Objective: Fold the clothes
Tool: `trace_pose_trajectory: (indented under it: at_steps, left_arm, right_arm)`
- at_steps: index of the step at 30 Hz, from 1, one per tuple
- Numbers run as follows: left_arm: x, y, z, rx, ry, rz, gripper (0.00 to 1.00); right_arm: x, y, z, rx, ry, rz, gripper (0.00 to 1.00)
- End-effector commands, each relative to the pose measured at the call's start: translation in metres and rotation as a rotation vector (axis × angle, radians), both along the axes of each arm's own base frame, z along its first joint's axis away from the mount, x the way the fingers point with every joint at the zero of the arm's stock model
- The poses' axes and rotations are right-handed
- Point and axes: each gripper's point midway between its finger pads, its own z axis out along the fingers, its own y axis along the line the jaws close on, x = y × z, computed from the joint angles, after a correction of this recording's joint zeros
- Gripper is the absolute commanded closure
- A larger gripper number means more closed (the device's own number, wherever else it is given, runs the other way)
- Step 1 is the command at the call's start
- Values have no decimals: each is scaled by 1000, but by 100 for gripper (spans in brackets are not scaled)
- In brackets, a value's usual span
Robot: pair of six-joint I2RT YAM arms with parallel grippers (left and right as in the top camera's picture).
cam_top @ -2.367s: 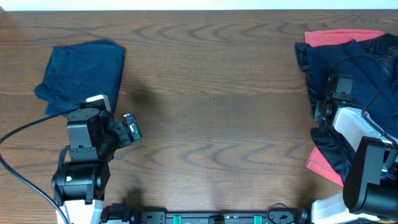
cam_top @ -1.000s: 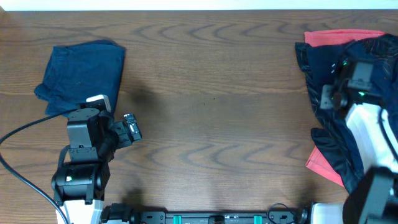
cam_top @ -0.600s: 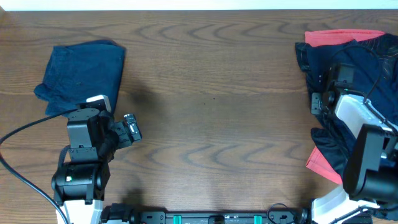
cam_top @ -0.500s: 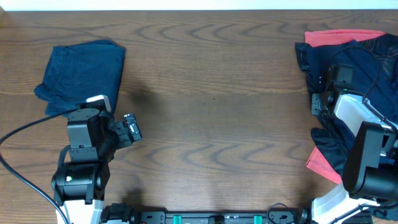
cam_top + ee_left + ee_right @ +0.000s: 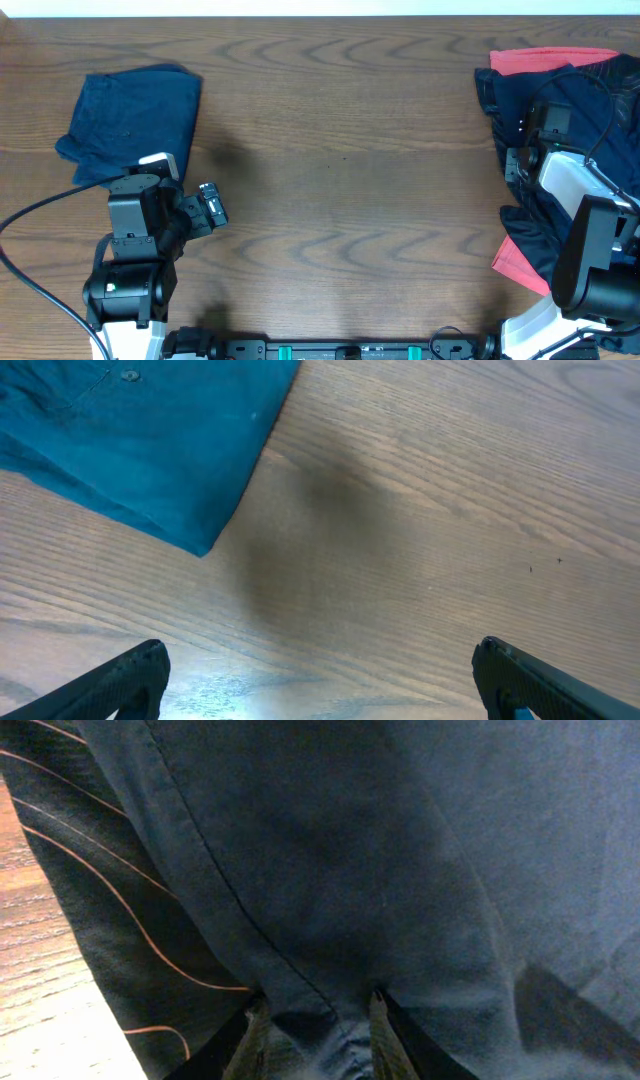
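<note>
A folded navy garment lies at the far left; its corner shows in the left wrist view. My left gripper hovers over bare wood below it, jaws wide open and empty. At the right edge lies a pile: a navy garment on top, a black garment with thin orange lines under it, and a coral-red one beneath. My right gripper is at the pile's left edge, part open around a fold of the navy garment, next to the black one.
The wooden table stretches between the two arms. A black cable runs from the left arm toward the left edge. The coral-red fabric also sticks out at the pile's lower left.
The right arm reached farther over the pile a second ago, then drew back to the pile's left edge and has stayed there. The left arm has not moved.
</note>
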Motion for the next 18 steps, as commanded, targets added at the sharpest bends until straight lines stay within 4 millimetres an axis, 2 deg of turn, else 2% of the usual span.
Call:
trace_pose_trajectory:
  at_steps: [1,10,13,18]
  left_arm:
    - [2,0,6,-14,-11,5,2]
    - [2,-1,6,-14,-11,4,2]
    - [2,0,6,-14,-11,5,2]
    - [2,0,6,-14,-11,5,2]
  right_arm:
    - [-5,-9,-2,-15,14,-31,67]
    - [-19,-7,-14,-7,52,-31,69]
    - [-20,-7,-15,-7,53,-31,75]
    - [-20,-10,-13,-30,51,-42,93]
